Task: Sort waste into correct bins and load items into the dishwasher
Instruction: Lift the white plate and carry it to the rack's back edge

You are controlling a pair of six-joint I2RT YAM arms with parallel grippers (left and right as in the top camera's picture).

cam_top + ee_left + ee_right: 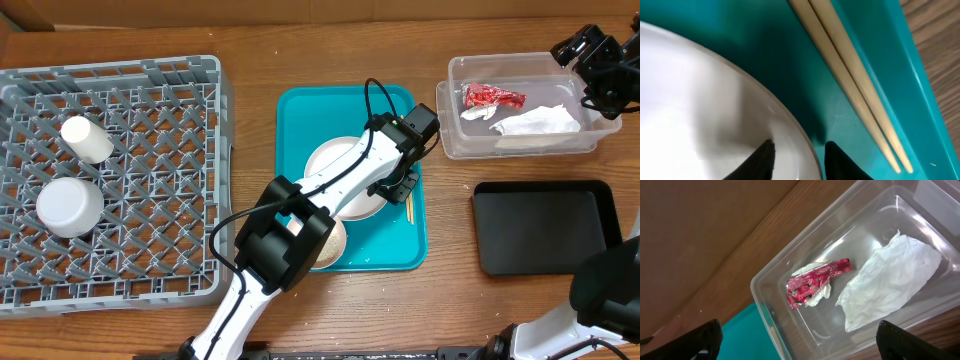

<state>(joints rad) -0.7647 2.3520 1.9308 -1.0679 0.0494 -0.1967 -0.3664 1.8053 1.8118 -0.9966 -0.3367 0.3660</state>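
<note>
**Two dark fingers astride the plate's rim**

Two left fingers (762, 160) stand a narrow gap apart, one over the white plate (325, 160), the other over the teal floor outside it, with the rim between them. Whether they press the rim cannot be told. The left gripper (398, 190) sits at the plate's 4 o'clock edge. Just beyond it, at 3 o'clock, a pair of pale chopsticks (855, 85) lies along the wall of the teal tray (300, 120). Another bowl (332, 245) sits toward the tray's 7 o'clock corner, partly hidden by the arm.

The right gripper (797, 330) hangs with its fingers spread wide and nothing between them, near the 1 o'clock corner of the clear tub (455, 110). Inside the tub lie the red wrapper (492, 97) and, at its 4 o'clock, the white napkin (540, 122).

From the teal tray, the tub is at 2 o'clock, the black tray (545, 225) at 4 o'clock and the grey dish rack (150, 150) at 9 o'clock. The rack holds a cup (87, 138) and a small bowl (70, 207).
</note>
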